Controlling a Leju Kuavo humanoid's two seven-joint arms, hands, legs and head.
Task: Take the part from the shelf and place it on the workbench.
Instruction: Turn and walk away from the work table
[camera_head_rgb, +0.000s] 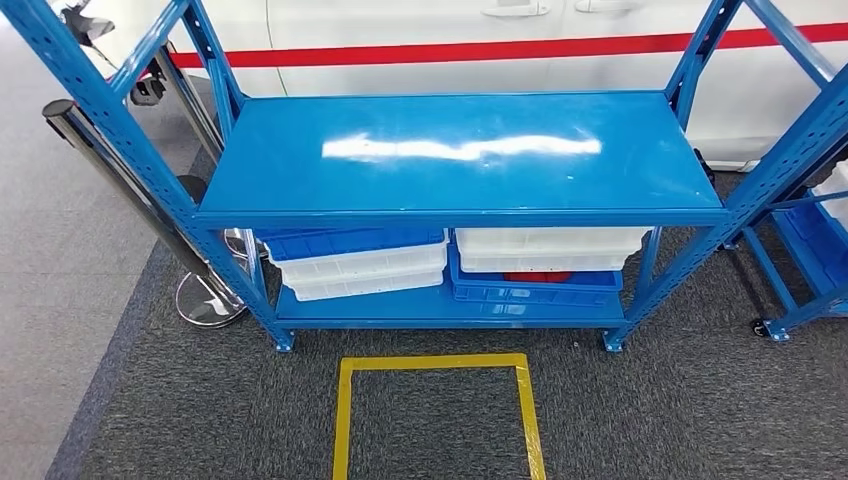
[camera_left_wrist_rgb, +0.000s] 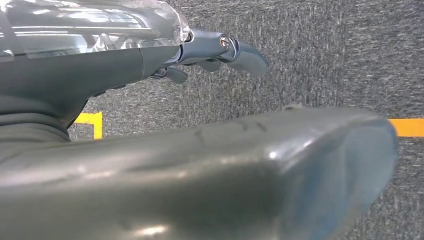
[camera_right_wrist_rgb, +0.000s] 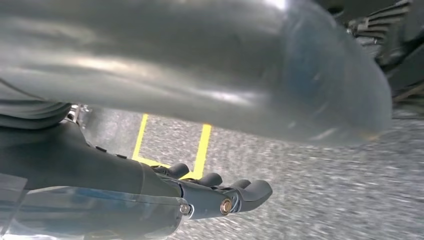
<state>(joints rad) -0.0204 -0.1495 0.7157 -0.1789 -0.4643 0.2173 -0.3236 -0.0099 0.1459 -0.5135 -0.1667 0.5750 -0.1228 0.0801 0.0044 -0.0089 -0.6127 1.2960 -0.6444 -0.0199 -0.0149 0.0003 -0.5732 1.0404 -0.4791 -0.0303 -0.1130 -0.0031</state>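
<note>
Robot faced blue shelf rack (camera_head_rgb: 460, 160), both hands hung low over carpet, nothing held.

Top shelf was bare w/ glare. Lower shelf held stacked bins: a blue bin (camera_head_rgb: 350, 243) over white bins (camera_head_rgb: 360, 272) on left side, a white bin (camera_head_rgb: 550, 248) on a blue tray (camera_head_rgb: 535, 290) on right side, w/ a red item (camera_head_rgb: 537, 276) just visible betw. them; couldn't tell if that was the part. Yellow tape square (camera_head_rgb: 437, 410) lay on grey carpet (camera_head_rgb: 650, 400) in front of rack. Left hand (camera_left_wrist_rgb: 220, 52) had fingers fairly straight, apart from thumb, empty. Right hand (camera_right_wrist_rgb: 220, 195) looked same, slack & empty. White vehicle w/ red stripe (camera_head_rgb: 480, 48) stood behind rack.
</note>
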